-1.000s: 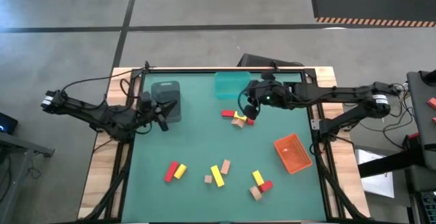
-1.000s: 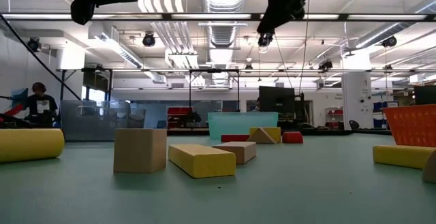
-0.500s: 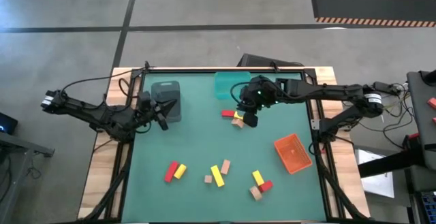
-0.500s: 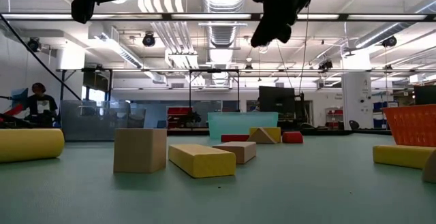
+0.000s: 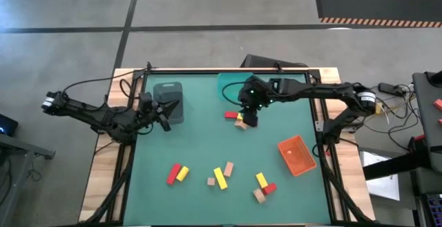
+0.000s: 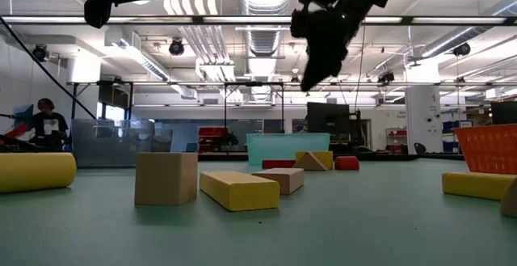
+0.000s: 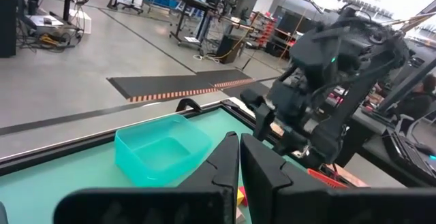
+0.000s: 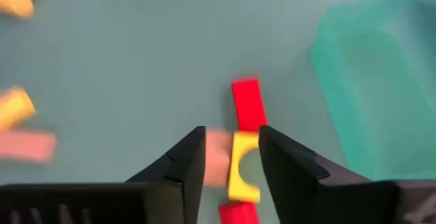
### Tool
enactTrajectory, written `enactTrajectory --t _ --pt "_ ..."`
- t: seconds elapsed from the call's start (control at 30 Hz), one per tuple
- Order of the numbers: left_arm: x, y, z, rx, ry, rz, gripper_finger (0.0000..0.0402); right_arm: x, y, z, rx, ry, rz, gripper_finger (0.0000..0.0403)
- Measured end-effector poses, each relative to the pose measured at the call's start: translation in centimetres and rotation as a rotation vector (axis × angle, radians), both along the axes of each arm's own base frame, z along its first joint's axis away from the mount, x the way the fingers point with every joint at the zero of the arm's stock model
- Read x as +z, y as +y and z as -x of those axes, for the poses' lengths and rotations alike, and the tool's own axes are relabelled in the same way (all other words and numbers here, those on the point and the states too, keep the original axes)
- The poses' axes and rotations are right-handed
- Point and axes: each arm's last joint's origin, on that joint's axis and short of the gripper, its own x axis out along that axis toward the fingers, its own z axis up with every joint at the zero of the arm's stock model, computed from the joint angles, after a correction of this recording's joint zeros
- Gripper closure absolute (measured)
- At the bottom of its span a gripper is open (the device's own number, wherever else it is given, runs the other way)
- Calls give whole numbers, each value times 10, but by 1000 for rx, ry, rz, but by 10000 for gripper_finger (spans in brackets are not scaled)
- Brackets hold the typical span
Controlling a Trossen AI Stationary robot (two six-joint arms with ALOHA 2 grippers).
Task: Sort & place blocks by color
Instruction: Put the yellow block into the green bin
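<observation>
Near the teal bin lies a cluster of blocks: a red bar, a notched yellow block, a tan block and another red one. My right gripper hangs open above this cluster, with the yellow block showing between its fingers; in the low view it is well above the table. More red, yellow and tan blocks lie flat near the table's near edge. My left gripper waits shut by the grey bin.
The orange bin stands tilted at the table's right side. Near-edge blocks include a red and yellow pair and a yellow, red and tan group. Bare green mat lies between the cluster and these blocks.
My right gripper has shifted a little toward the table's left and come lower, ending over the block cluster beside the teal bin. No block has moved.
</observation>
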Motion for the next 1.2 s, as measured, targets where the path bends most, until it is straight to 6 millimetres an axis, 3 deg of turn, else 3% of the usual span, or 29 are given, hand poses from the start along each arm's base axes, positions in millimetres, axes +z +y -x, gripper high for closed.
enactTrajectory --t 0.2,0.5,0.93,1.2 --pt "0 0 0 6 2 -4 402 -27 0 1 69 146 -18 251" --pt "-1 1 0 25 9 -10 402 -67 -4 -12 154 246 -6 266" --pt "-1 1 0 26 8 -9 402 -95 -15 -18 146 301 -21 287" --pt "-1 1 0 45 8 -10 402 -102 -20 -19 160 302 -35 352"
